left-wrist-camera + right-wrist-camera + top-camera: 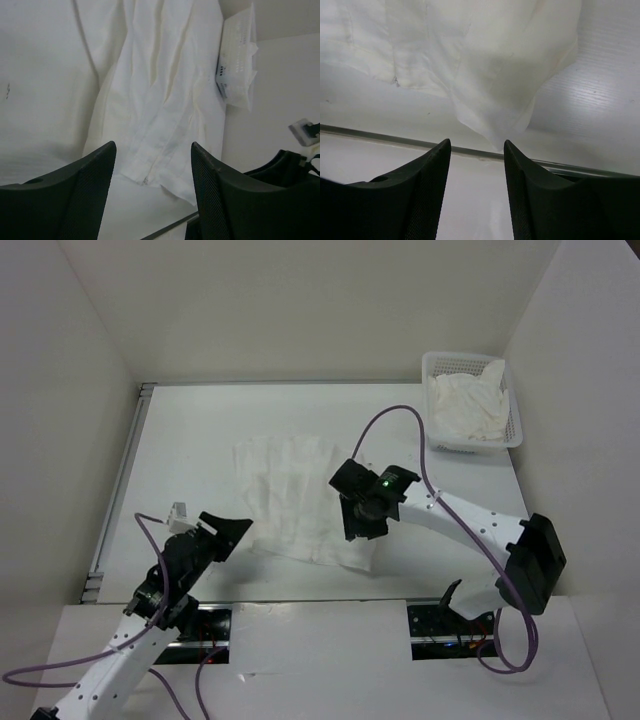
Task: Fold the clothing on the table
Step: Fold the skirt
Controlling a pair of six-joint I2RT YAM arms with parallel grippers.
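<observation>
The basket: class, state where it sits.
In the top view, the basket sits in the far right corner of the table, beyond the right gripper.

Plain white walls enclose the work area on the left, far and right sides. A metal rail runs along the foot of the left wall. Lighting is even.

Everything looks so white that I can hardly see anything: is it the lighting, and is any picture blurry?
Top view: even light, sharp, the clothing barely distinct from the table. Left wrist view: dimmer, yellowish, the left gripper a dark soft-edged shape. Right wrist view: brighter, the right gripper likewise dark.
</observation>
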